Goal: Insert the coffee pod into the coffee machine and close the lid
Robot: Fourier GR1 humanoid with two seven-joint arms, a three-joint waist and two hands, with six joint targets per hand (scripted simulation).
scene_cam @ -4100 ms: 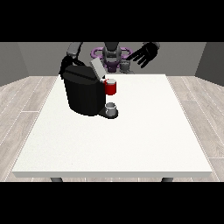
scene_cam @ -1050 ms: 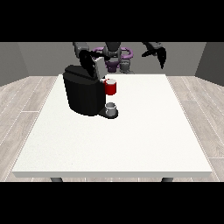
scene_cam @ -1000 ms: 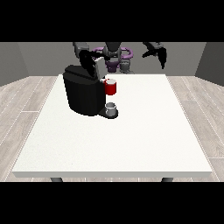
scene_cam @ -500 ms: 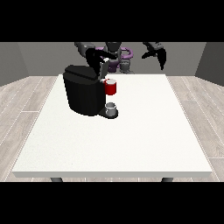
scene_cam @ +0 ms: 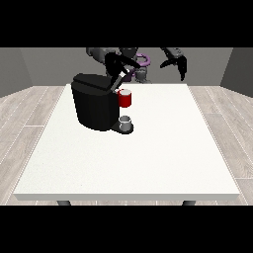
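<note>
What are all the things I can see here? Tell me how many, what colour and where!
Table: one, white, fills the middle of the view.
Coffee machine: one, black, on the table's far part at the view's left, lid partly raised.
Red part: one, red, on the machine's front, above the cup.
Cup: one, grey, on the machine's base under the red part.
Floor: pale wood planks, around the table.
Hand at the view's left: one, black, above the machine's top.
Hand at the view's right: one, black, raised behind the table's far edge, fingers curled downward, holding nothing.
</note>
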